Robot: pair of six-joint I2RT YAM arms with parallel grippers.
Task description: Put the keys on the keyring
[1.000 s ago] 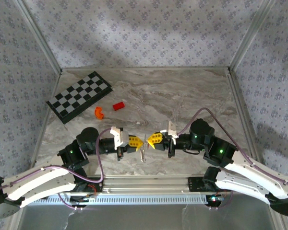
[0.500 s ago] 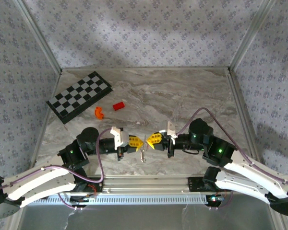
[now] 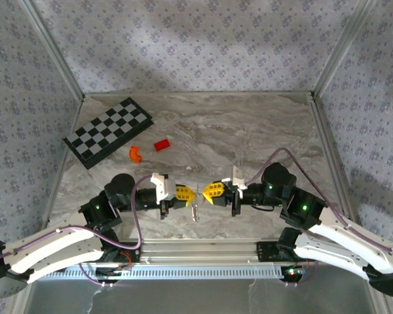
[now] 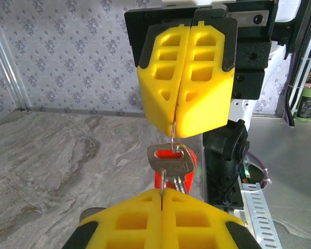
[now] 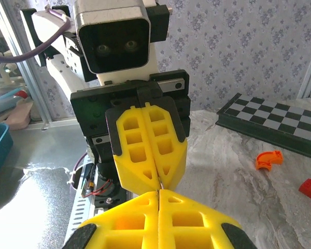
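My two yellow-fingered grippers meet tip to tip above the table's near middle. In the left wrist view, my left gripper (image 4: 162,191) is shut on the thin edge of one key. A flat silvery key (image 4: 169,162) hangs just ahead of it on the wire keyring (image 4: 174,142), with the red tag (image 4: 191,158) behind. The right gripper (image 4: 174,132) is shut on that ring from above. From overhead, the keys (image 3: 195,210) dangle between the left gripper (image 3: 188,194) and the right gripper (image 3: 207,191). In the right wrist view, the right gripper (image 5: 158,192) pinches a sliver of metal.
A chessboard (image 3: 108,132) lies at the far left. An orange curved piece (image 3: 135,154) and a red block (image 3: 161,145) sit beside it. The metal rail (image 3: 203,247) along the near edge runs just below both grippers.
The right arm's elbow has shifted slightly right and down. Both grippers stay shut and tip to tip, with the keys hanging between them.
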